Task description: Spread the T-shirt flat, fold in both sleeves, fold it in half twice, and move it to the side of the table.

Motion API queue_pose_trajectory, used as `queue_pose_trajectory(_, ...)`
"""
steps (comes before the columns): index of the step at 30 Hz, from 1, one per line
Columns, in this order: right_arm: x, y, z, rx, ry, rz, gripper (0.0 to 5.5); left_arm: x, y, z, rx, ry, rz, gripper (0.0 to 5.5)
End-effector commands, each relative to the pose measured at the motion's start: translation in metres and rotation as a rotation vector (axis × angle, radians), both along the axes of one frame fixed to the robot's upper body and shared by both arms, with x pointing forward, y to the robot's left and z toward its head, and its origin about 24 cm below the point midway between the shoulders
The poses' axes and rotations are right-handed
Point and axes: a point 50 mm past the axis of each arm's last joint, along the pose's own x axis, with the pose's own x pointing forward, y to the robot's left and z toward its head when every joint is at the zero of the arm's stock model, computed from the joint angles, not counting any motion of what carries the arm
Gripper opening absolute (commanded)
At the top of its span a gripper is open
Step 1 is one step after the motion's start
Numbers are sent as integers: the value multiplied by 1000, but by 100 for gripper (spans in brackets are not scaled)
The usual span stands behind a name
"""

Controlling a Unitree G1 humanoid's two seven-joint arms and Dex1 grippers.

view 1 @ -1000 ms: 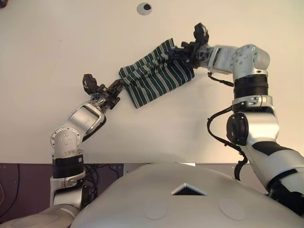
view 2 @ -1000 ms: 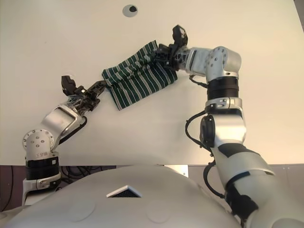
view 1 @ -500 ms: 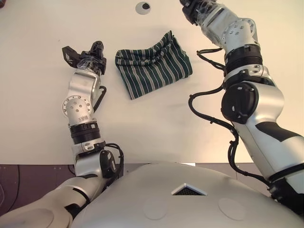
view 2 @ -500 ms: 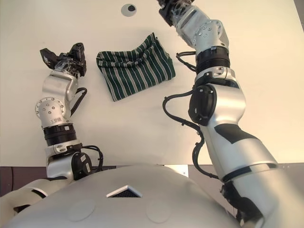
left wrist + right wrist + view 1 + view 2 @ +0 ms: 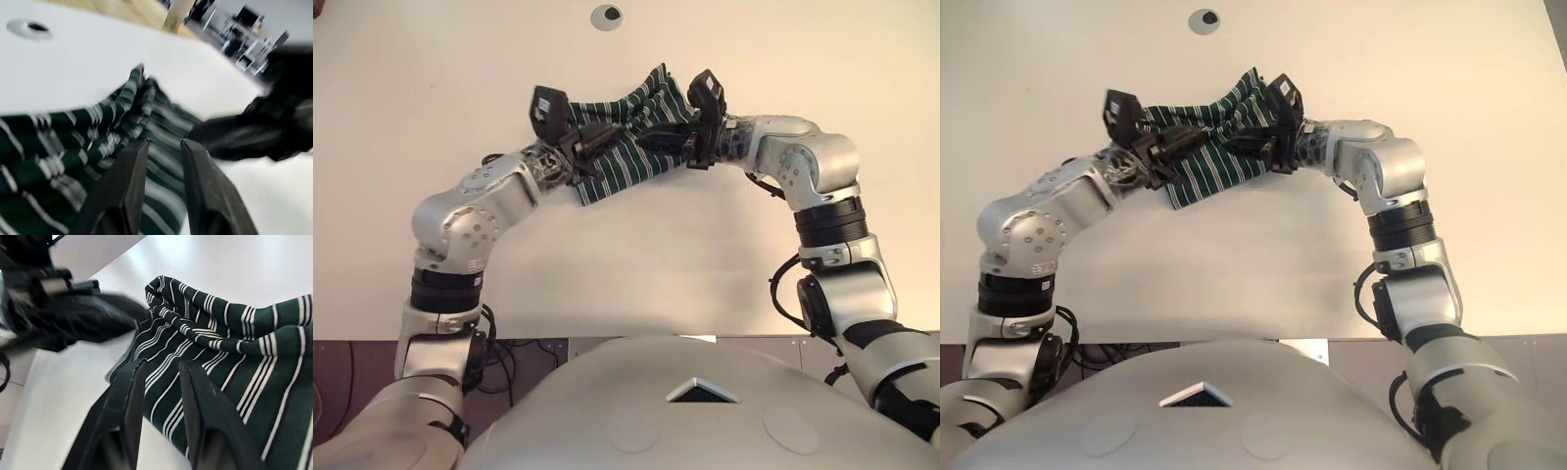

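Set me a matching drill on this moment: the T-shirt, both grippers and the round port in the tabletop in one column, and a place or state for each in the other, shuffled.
Column one:
1. T-shirt
2. left gripper
3. right gripper
4. round port

Column two:
A. over the shirt's right half, fingers open
B. at the far side of the table, beyond the shirt
C. folded, dark green with white stripes
D. over the shirt's left half, fingers open

Pairs: 1-C, 2-D, 3-A, 4-B.
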Motion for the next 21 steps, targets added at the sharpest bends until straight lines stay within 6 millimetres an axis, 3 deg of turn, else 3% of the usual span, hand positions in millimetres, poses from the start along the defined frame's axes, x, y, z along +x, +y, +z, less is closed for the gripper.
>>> queue_pose_trajectory(1,1,1,-1,-39,-30,-19,117,14,-6,-13,94,-8,-59,116)
queue_pose_trajectory(6,0,-1,-5,-58,-31,-38,117,30,-9,-24,127,-19,-42,116)
queue_pose_trajectory(15,-8,1,-21,-150,-43,-43,117,78,6,-27,137,-118,282,116)
queue_pose_trajectory(18,-6,3,-26,-184,-61,-69,117,83,5,-42,160,-76,309,116)
queue_pose_trajectory(21,4,6,-17,-146,-97,-128,117,84,5,-54,204,-67,311,116)
